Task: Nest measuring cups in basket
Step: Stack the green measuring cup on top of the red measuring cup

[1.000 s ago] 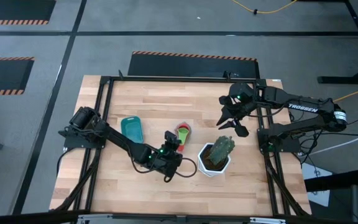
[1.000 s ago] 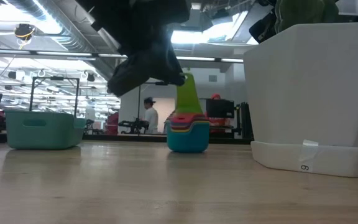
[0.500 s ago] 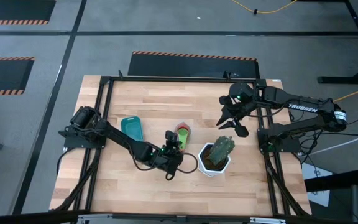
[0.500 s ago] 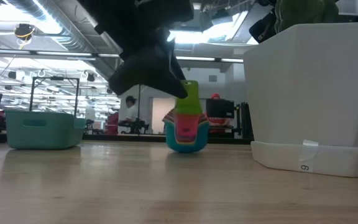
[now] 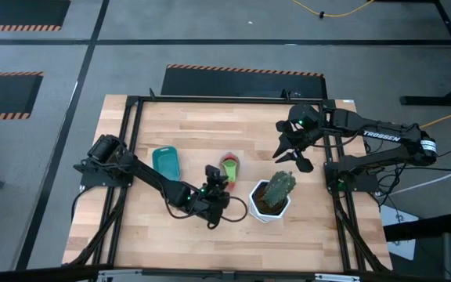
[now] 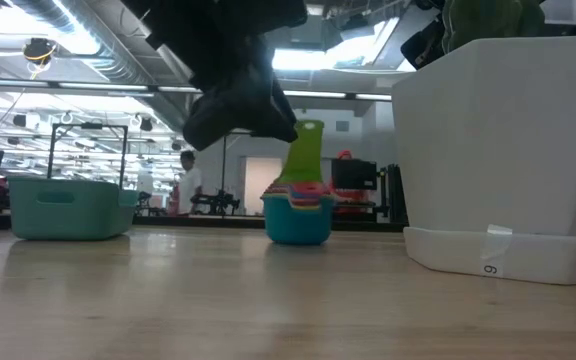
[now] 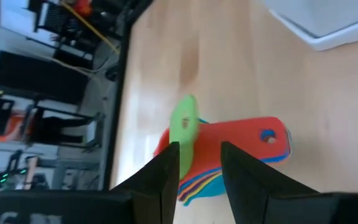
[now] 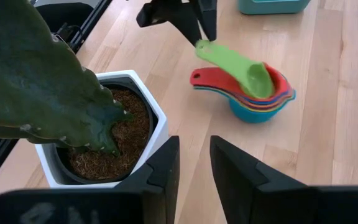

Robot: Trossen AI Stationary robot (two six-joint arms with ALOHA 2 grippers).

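Observation:
The measuring cups [image 5: 231,166] stand nested in one stack on the table's middle, blue at the bottom [image 6: 298,225] and red near the top [image 7: 253,140]. The green cup [image 8: 253,78] lies topmost, its bowl in the stack and its handle [image 6: 307,150] slanting up. My left gripper [image 5: 216,174] hovers at the stack's near side, open, with its fingers on either side of that handle's end [image 7: 184,124]. The teal basket [image 5: 166,162] sits to the left. My right gripper [image 5: 290,149] hangs open and empty at the far right. My left gripper comes slanting down from the near side, its fingers [image 8: 205,22] across the free end of the green cup's handle [image 8: 204,46]. A gap shows between the fingers. Whether a finger still touches the handle, I cannot tell. The cup's bowl rests in the stack.
A white hexagonal pot [image 5: 270,200] with a green plant [image 8: 36,74] stands just right of the stack, near my left gripper. The basket [image 6: 68,207] has bare wood around it. A black frame [image 5: 131,133] borders the tabletop.
My left gripper has rolled a little about its own axis while staying in place. The cup stack tipped to one side half a second ago and now stands level again, with the green handle still pointing up.

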